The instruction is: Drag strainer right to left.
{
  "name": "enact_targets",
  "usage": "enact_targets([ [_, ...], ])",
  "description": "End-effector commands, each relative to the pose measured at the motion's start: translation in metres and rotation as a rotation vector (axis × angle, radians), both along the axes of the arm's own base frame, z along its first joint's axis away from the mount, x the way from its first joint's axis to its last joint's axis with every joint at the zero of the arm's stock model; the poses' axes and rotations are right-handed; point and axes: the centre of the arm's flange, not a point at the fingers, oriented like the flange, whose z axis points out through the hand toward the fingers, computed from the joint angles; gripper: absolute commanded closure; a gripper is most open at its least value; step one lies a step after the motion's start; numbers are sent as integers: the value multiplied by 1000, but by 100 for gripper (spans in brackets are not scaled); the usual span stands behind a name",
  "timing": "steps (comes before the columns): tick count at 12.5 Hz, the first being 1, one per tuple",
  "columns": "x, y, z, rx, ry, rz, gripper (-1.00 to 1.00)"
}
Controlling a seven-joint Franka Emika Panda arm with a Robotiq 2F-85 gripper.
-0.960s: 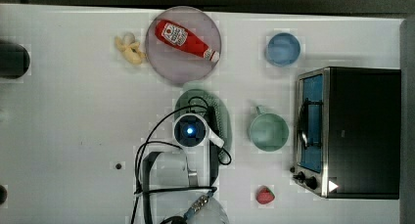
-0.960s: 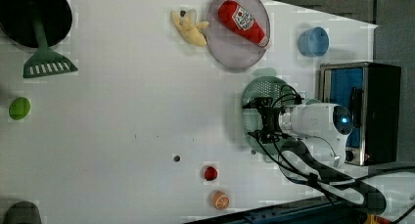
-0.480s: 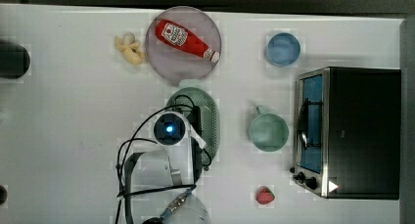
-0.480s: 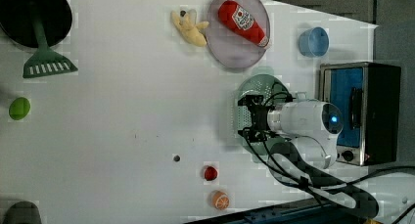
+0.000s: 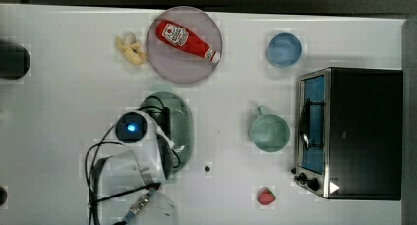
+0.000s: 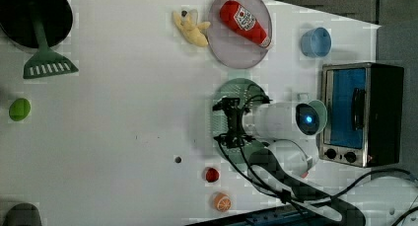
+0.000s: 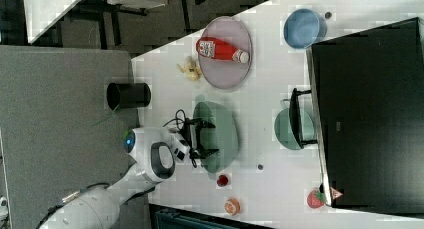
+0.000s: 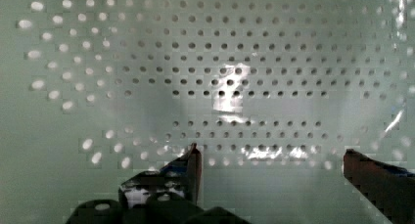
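The strainer [image 5: 183, 127] is a pale mint-green oval with a holed base, lying mid-table below the plate in the top view. It also appears as the strainer [image 6: 230, 92] in the left view and the strainer [image 7: 221, 134] in the right view. My gripper [image 6: 229, 122] reaches down inside it, open, fingers spread across its width. In the wrist view the strainer's perforated base [image 8: 235, 62] is very close, and the gripper [image 8: 271, 153] holds nothing between its fingers. In the top view the arm's wrist [image 5: 132, 127] covers the strainer's left part.
A greyish-purple plate [image 5: 206, 70] holding a ketchup bottle [image 5: 185, 38] sits just beyond the strainer, a yellow toy [image 5: 130, 50] beside it. A mint mug [image 5: 269, 132], a blue bowl [image 5: 284, 49] and a toaster oven [image 5: 350, 132] stand at the top view's right. A red strawberry [image 5: 266, 196] lies near the front edge.
The arm and the strainer have both shifted toward the top view's left, away from the mug. The gripper has stayed open inside the strainer.
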Motion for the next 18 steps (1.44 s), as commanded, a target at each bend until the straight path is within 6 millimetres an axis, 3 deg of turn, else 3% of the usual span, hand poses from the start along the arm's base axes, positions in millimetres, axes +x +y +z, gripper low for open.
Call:
enact_targets([
  [1,-1,47,9,-3,-27,-61,-100],
  [10,3,139,10,41,-21,-72,-100],
  [18,6,193,8,102,-24,-77,-100],
])
